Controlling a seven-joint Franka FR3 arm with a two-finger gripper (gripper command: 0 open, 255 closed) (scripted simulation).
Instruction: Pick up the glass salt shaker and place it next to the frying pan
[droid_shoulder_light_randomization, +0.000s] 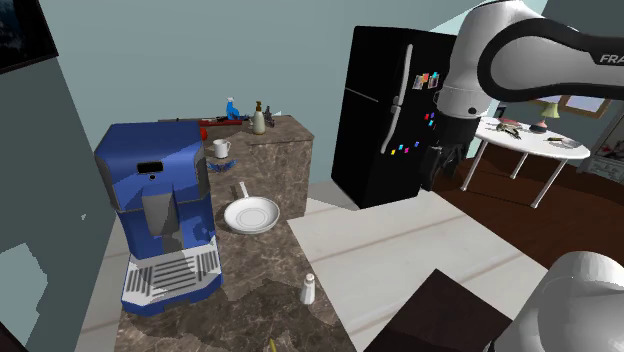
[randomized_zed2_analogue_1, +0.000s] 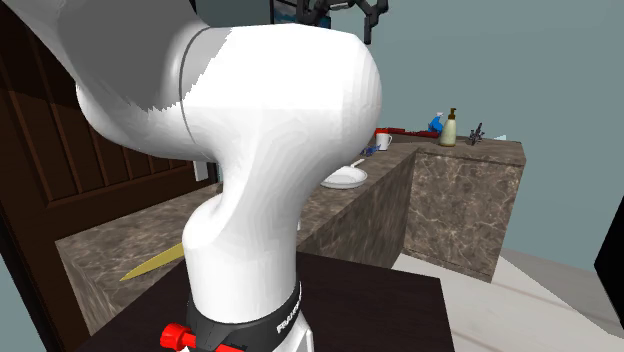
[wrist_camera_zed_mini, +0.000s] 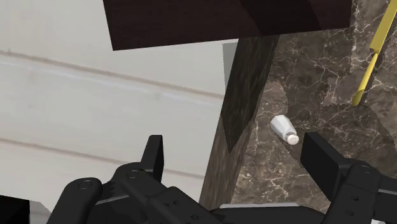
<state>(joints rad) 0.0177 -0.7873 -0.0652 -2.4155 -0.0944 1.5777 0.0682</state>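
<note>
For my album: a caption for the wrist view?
Open gripper high above a white salt shaker on the counter.

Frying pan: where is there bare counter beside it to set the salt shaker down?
Bare counter lies between the frying pan and the salt shaker, and between pan and mug. Crowded: the coffee machine side, the far end by the bottle.

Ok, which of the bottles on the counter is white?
The salt shaker, standing alone; the beige bottle and blue spray bottle stand beyond the frying pan.

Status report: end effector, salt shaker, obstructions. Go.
End effector open, empty. Salt shaker upright on counter, apart from frying pan. Path to it looks clear.
</note>
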